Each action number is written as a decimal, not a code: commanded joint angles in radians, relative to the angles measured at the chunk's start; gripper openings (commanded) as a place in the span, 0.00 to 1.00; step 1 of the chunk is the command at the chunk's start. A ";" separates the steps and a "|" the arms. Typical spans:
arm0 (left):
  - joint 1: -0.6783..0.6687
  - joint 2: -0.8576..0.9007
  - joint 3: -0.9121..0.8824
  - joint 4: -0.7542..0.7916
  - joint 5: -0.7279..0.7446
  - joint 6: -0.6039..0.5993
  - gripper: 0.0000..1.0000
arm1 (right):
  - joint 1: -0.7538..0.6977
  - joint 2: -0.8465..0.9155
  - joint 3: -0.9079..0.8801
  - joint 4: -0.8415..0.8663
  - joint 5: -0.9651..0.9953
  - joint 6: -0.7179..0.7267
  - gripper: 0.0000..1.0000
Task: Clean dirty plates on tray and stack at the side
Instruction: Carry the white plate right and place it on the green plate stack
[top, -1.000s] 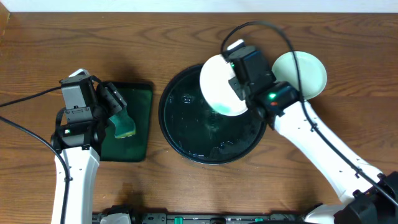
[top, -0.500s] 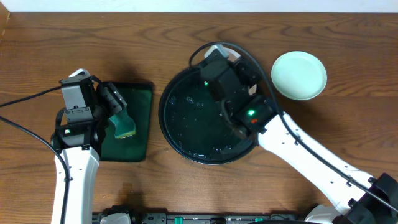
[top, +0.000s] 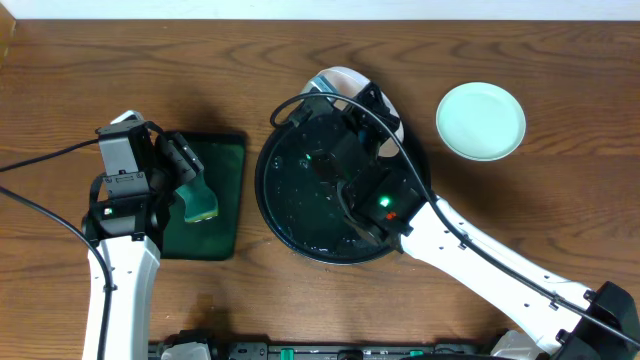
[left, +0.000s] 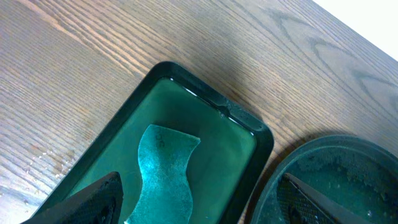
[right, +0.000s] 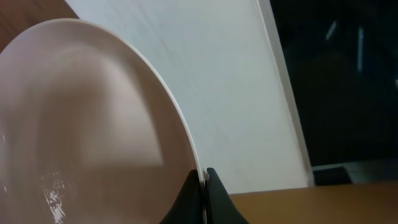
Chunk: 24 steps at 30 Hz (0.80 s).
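My right gripper (top: 352, 98) is shut on the rim of a white plate (top: 340, 76) and holds it tilted on edge over the far side of the black tray (top: 275, 215). In the right wrist view the fingers (right: 204, 186) pinch the plate's edge (right: 93, 118). A second, pale mint plate (top: 481, 121) lies on the table to the right of the tray. No third plate shows. My left gripper (top: 190, 185) hangs open over a teal sponge (left: 165, 168), its fingers (left: 200, 180) wide apart on either side.
The sponge (top: 200, 203) lies in a small dark-green rectangular tray (top: 225, 160) left of the black tray, whose rim also shows in the left wrist view (left: 273, 180). A cable loops over the right arm. The table is brown wood.
My right arm has risen and moved slightly left and toward the far side, to over the tray's far rim, carrying the plate, which has turned further on edge. The left arm has not moved.
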 joint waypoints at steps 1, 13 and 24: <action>0.003 -0.001 0.018 -0.002 0.002 0.006 0.80 | 0.008 -0.013 0.008 0.003 0.049 -0.031 0.01; 0.003 -0.001 0.018 -0.002 0.002 0.006 0.80 | -0.001 -0.013 0.007 -0.002 0.029 0.017 0.01; 0.003 -0.001 0.018 -0.002 0.002 0.006 0.80 | -0.158 -0.013 0.007 -0.192 -0.347 0.459 0.01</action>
